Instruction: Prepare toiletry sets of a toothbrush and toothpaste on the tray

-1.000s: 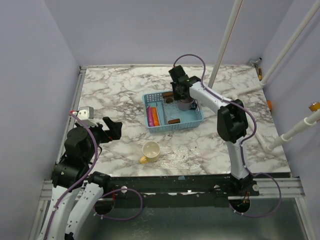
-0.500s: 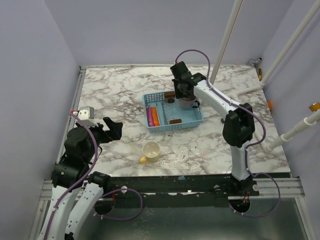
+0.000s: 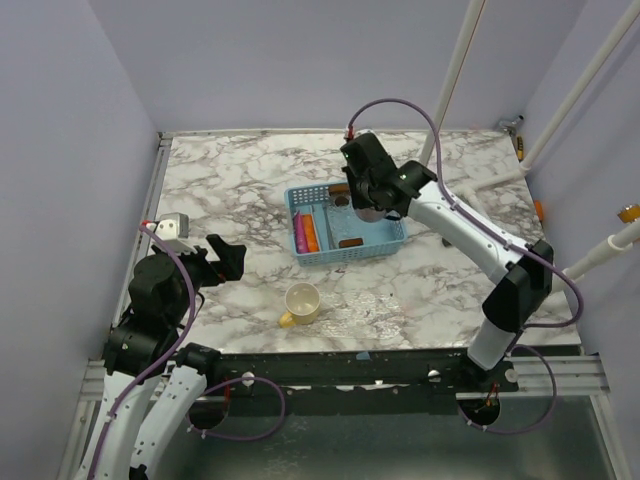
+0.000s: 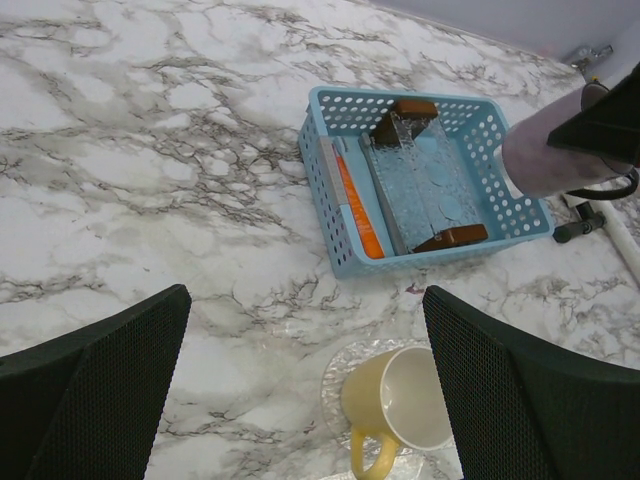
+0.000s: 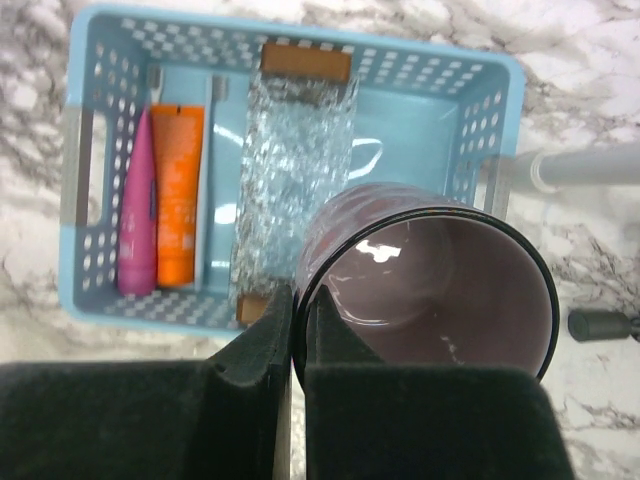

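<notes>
Your right tool (image 5: 298, 300) is pinching the rim of the purple-grey mug (image 5: 440, 280), holding it at the right end of the tray (image 5: 85, 240). Your left tool (image 4: 305, 320) is hanging spread wide over the near left of the desk (image 4: 150, 150). The tray is sitting mid-desk, and the yellow mug (image 4: 395, 405) is standing in front of it. Inside, by the left wall, the pink toothpaste (image 5: 137, 210) and orange toothpaste (image 5: 177, 190) are lying side by side, with a toothbrush (image 5: 208, 180) just beside the orange one.

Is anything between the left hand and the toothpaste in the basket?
Nothing visible. The toothpaste lies uncovered at the basket end nearest the left hand, behind only the low wall. The yellow mug stands aside; the right hand holds the purple mug over the other end.
</notes>
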Controlling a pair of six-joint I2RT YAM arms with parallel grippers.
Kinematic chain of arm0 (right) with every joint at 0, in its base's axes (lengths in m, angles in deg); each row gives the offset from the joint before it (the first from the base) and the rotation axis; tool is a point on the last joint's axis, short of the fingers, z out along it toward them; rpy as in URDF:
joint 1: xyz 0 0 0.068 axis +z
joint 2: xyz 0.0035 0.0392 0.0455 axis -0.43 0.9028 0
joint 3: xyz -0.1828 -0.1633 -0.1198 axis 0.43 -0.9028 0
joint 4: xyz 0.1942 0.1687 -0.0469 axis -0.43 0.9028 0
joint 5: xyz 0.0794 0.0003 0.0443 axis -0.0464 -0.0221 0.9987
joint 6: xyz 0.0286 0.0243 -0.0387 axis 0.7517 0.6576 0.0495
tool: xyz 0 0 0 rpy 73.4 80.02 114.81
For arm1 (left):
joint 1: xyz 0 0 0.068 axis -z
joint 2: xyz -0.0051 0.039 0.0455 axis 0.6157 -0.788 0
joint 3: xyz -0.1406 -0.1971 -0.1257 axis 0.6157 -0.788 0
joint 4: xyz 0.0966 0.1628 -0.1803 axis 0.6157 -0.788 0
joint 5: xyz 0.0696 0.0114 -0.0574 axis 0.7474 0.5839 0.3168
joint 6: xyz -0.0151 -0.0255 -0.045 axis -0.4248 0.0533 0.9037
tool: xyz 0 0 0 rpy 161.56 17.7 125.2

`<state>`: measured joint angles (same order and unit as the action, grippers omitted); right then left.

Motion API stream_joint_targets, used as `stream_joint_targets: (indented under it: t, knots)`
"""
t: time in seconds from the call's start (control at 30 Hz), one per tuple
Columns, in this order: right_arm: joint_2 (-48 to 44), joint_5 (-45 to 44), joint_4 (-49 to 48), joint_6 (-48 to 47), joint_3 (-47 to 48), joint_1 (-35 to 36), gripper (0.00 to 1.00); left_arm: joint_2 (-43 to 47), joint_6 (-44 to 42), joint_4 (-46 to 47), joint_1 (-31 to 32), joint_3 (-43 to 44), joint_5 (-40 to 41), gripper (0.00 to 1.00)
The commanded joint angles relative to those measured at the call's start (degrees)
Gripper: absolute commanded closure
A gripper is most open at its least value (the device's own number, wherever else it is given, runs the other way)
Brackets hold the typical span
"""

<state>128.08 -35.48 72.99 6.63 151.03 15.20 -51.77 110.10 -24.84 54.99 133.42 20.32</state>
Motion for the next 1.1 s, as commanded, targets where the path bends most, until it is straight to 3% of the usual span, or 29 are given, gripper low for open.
stream_joint_targets:
  t: [0.0, 0.47, 1.07]
  knots:
    - [-7.99, -4.40, 1.78, 1.18, -4.50, 3.09, 0.99, 0.00, -0.56, -0.12, 0.14, -0.49, -1.42, 0.01]
    - [-24.22, -7.41, 5.45, 14.91, -26.89, 13.60, 0.99, -0.88, -0.50, -0.47, 0.14, -0.32, -1.08, 0.01]
    - [-27.93, -8.23, 2.19, 29.90, -42.43, 23.68, 0.99, -0.64, -0.59, -0.40, 0.14, -0.32, -1.24, 0.01]
